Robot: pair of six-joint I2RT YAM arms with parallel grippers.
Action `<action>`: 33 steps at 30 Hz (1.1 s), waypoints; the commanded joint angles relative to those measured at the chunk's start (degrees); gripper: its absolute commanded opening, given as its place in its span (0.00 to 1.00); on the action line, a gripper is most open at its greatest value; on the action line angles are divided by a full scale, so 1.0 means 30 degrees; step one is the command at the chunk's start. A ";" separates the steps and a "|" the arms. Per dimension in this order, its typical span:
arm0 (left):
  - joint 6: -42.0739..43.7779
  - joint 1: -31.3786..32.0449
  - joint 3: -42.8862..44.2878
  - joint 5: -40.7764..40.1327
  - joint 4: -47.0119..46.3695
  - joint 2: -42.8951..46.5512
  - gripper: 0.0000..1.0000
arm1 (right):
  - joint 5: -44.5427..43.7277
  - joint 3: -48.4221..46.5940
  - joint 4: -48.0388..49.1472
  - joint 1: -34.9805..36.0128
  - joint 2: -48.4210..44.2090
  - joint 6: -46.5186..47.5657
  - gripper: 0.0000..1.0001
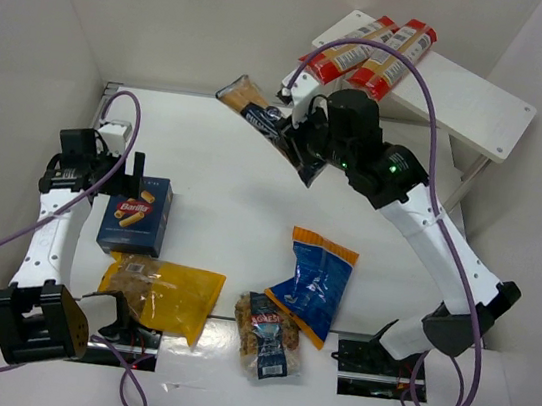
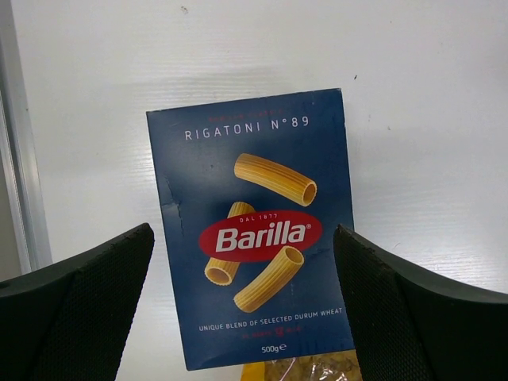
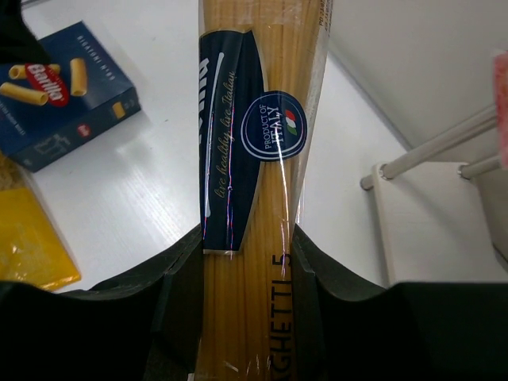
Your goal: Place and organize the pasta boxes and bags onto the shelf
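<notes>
My right gripper (image 1: 297, 144) is shut on the long tan-and-navy spaghetti pack (image 1: 262, 121) and holds it in the air left of the white shelf (image 1: 467, 104); the pack (image 3: 254, 159) sits between the jaws in the right wrist view. Two long red-ended packs (image 1: 368, 52) lie side by side on the shelf's top board. My left gripper (image 1: 131, 180) is open above the dark blue Barilla box (image 1: 136, 214), whose face (image 2: 254, 230) lies between the fingers (image 2: 87, 309). The yellow bag (image 1: 162, 294), the small clear blue-labelled bag (image 1: 267, 336) and the blue bag with orange top (image 1: 316, 280) lie on the table.
White walls close the table at the left, back and right. The shelf's thin legs (image 3: 429, 155) and lower board (image 3: 432, 226) show at the right of the right wrist view. Purple cables loop over both arms.
</notes>
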State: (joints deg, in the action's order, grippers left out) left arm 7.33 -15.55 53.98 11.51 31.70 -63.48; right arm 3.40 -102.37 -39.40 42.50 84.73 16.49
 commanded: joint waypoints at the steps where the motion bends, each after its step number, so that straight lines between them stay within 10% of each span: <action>1: -0.0071 0.0086 -0.0004 -0.0174 -0.0519 -0.0226 0.99 | -0.2267 -0.1649 0.3609 0.0013 -0.1405 0.0245 0.00; 33: -0.0071 0.0086 -0.0179 -0.0525 -0.0519 -0.0401 0.99 | -1.2266 -0.2587 0.8443 -0.4667 -0.3135 0.0306 0.00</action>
State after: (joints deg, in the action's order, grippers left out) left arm 7.33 -15.55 53.98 10.15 31.66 -64.55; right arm -28.82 -109.34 -28.53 32.10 78.28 17.96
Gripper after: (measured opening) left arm 0.992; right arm 0.467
